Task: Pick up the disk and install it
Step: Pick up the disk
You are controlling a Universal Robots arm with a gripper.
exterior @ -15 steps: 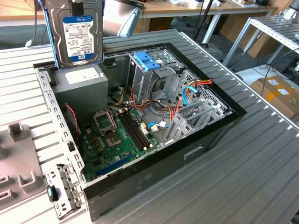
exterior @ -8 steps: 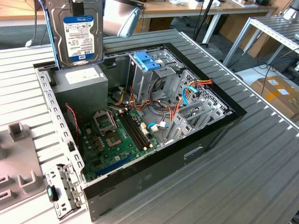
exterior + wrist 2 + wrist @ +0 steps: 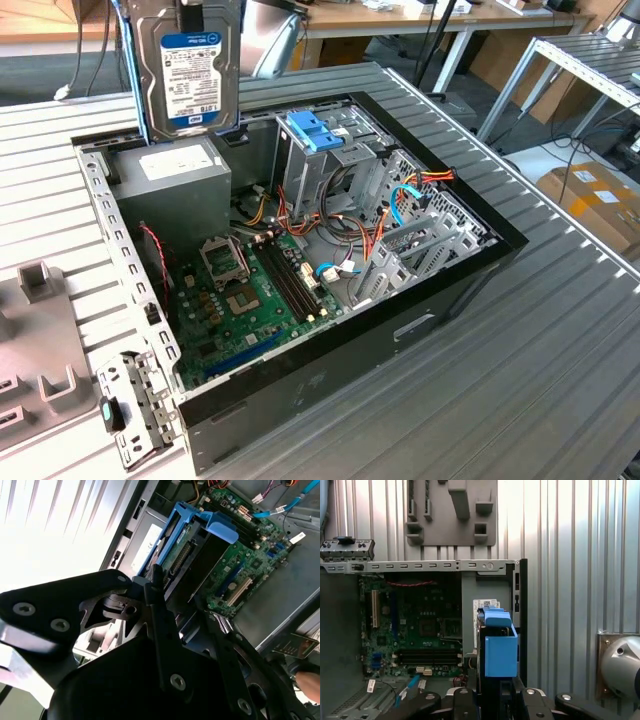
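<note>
Since the disk (image 3: 190,75) must go into the open computer case (image 3: 330,385), your pincer (image 3: 496,700) is clamped on it. It hangs upright above the case.

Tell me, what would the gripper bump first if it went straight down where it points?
Probably the grey power supply box. The gripper, shut on the disk, points down into the open computer case, and the disk hangs over that box, so the disk would likely touch first. Depth is unclear.
</note>
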